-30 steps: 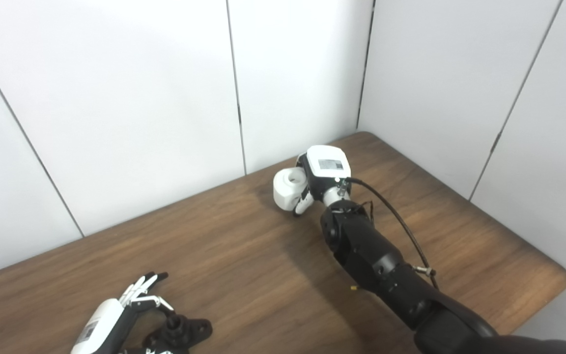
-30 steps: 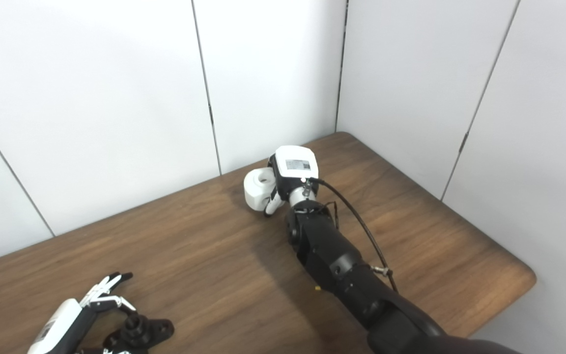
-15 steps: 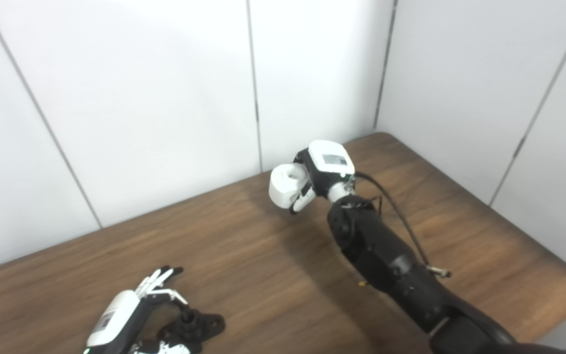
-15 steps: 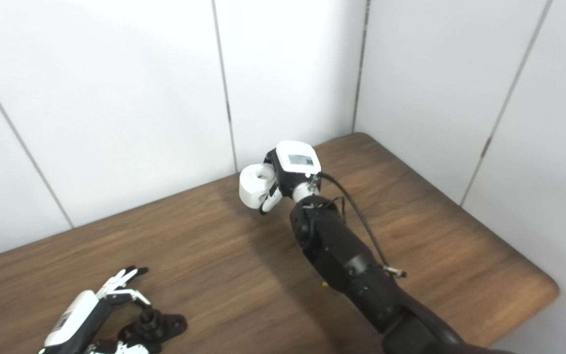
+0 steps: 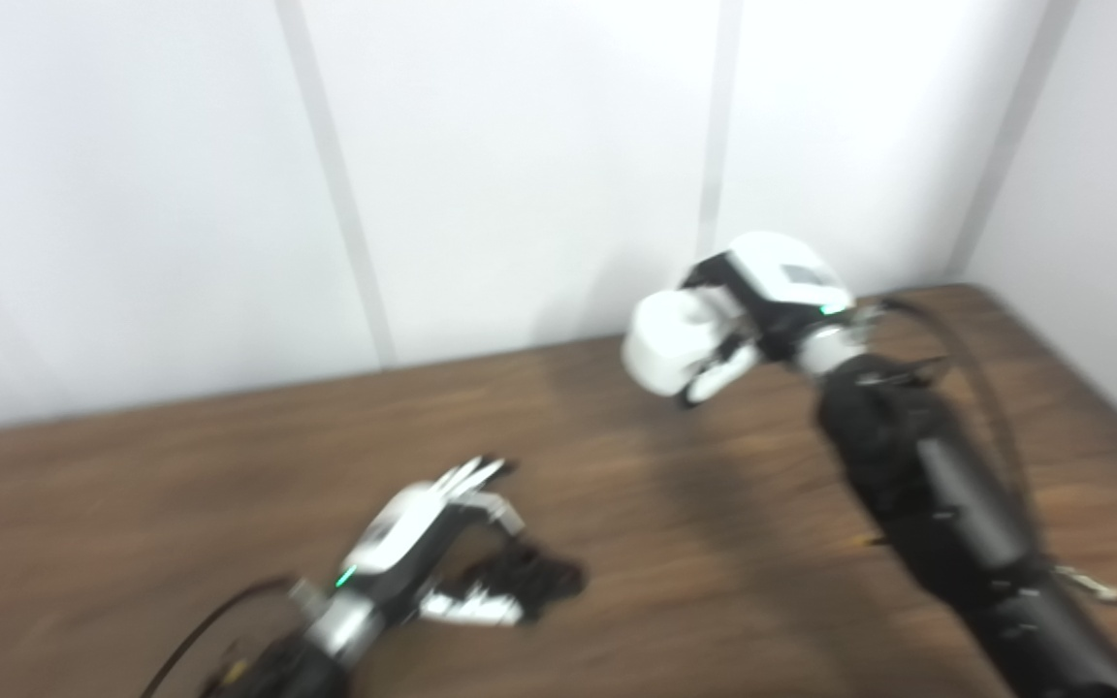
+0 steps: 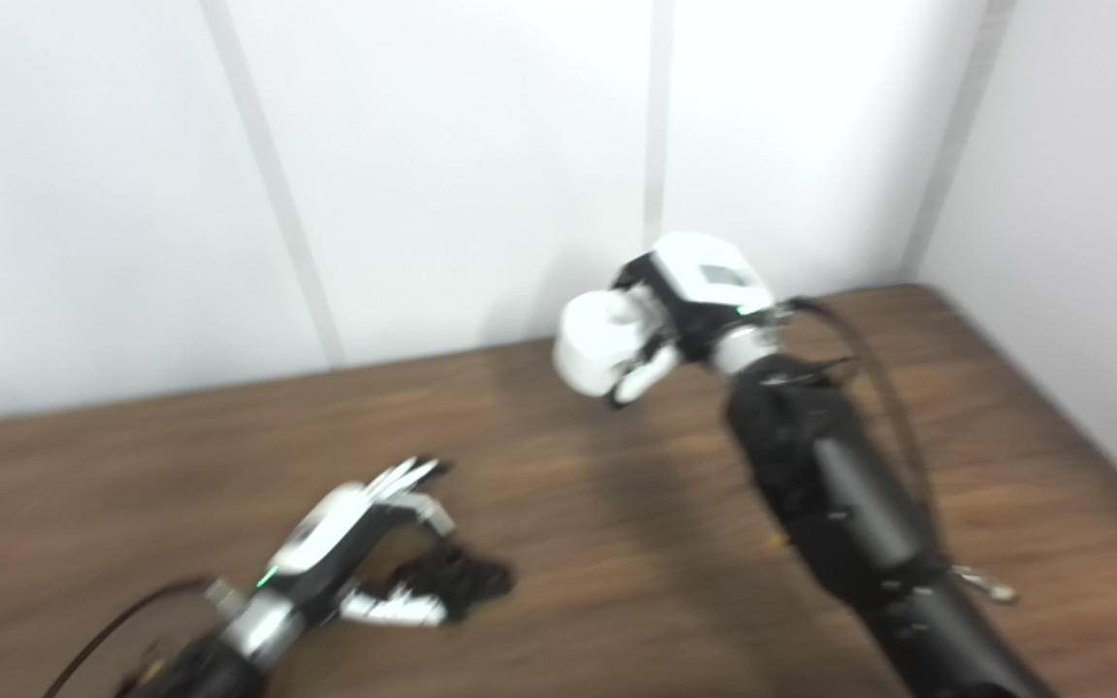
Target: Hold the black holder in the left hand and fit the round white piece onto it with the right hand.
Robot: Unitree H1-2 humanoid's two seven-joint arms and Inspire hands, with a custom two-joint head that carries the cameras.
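Nearest, the left hand (image 5: 423,543) rests over the black holder (image 5: 529,580) on the tabletop (image 5: 132,504); the blur hides whether its fingers are closed on it. The holder looks stiff and light, probably best taken by its flat base. Farther back, the right hand (image 5: 762,305) grasps the round white piece (image 5: 667,341) above the tabletop, well apart from the holder. The piece seems rigid and smooth, so maybe slippery.

You are looking at one round white piece (image 6: 599,341), one black holder (image 6: 462,579) and one wooden tabletop (image 6: 558,504). You are seeing two hands: one left hand (image 6: 350,543), one right hand (image 6: 694,305). Blur is limiting any finer count.
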